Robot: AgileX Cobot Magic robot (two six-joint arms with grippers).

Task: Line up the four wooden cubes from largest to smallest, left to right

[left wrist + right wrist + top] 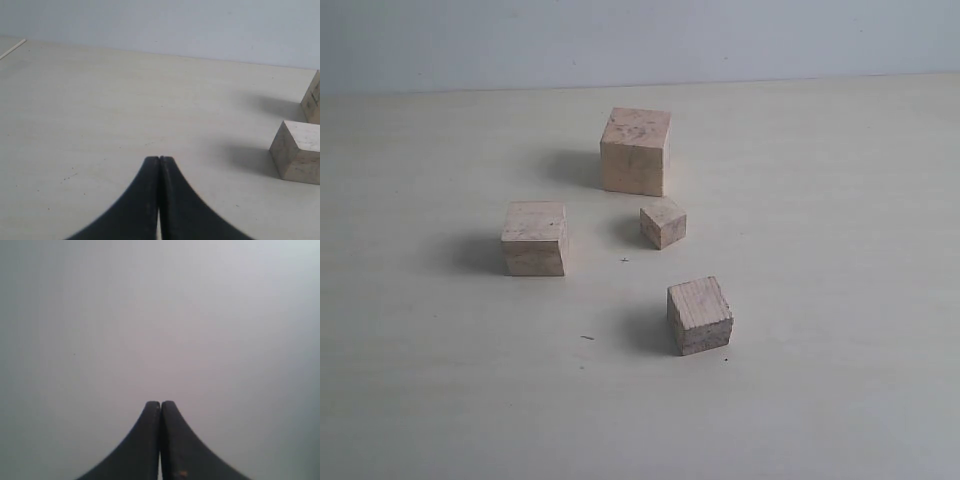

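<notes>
The largest cube (636,150) is sitting at the back, the smallest cube (663,223) just before it, the 2nd-largest cube (534,238) leftward, the 3rd-largest cube (700,315) nearest the camera. The left gripper (159,159) and right gripper (160,403) are pinching closed, empty.

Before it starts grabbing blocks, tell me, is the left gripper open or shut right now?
Shut. In the left wrist view, the left gripper has its two black fingers pressed together at the tips, with nothing held between them.
</notes>
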